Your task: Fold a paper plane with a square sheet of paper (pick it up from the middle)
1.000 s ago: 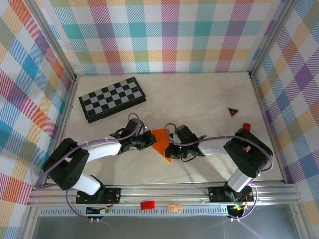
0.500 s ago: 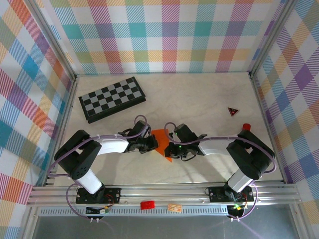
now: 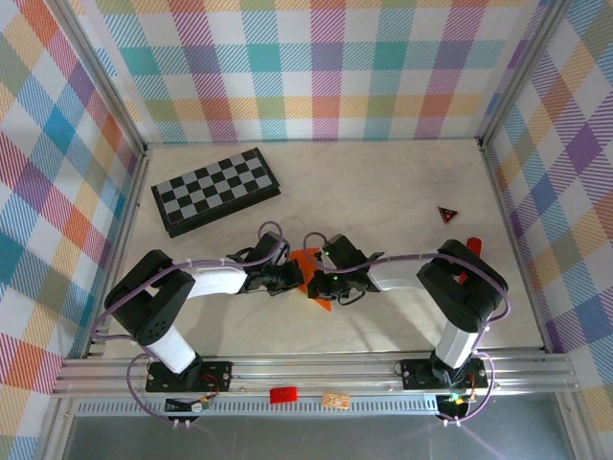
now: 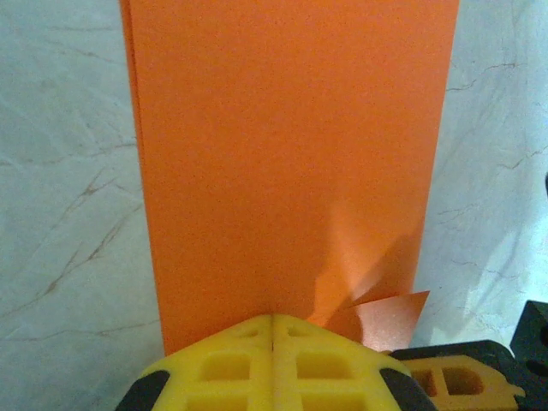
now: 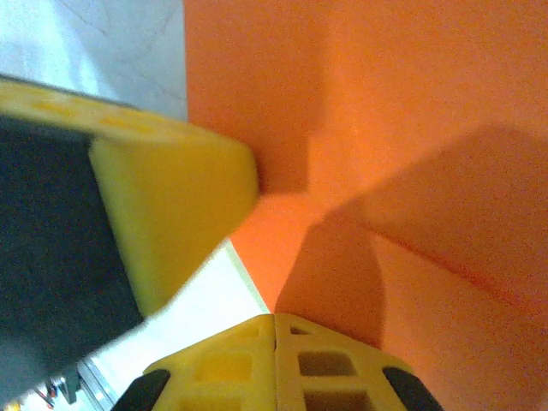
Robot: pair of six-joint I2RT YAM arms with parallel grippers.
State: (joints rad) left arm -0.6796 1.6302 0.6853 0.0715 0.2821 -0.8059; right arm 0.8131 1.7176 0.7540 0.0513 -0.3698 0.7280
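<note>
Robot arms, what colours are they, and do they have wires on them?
They are black and white. The left arm and the right arm each have a smooth white tube between chunky black joints. A thin lilac cable loops along each one. The left gripper and the right gripper end in bright yellow pads with little square hollows.

Count on table (image 3: 383, 192): 1 folded orange paper sheet (image 3: 306, 262); 1 black-and-grey checkerboard (image 3: 215, 190); 1 small dark red triangle (image 3: 447, 214); 1 small red cylinder (image 3: 473, 245); 2 hands: left hand (image 3: 290, 278), right hand (image 3: 319, 286).
</note>
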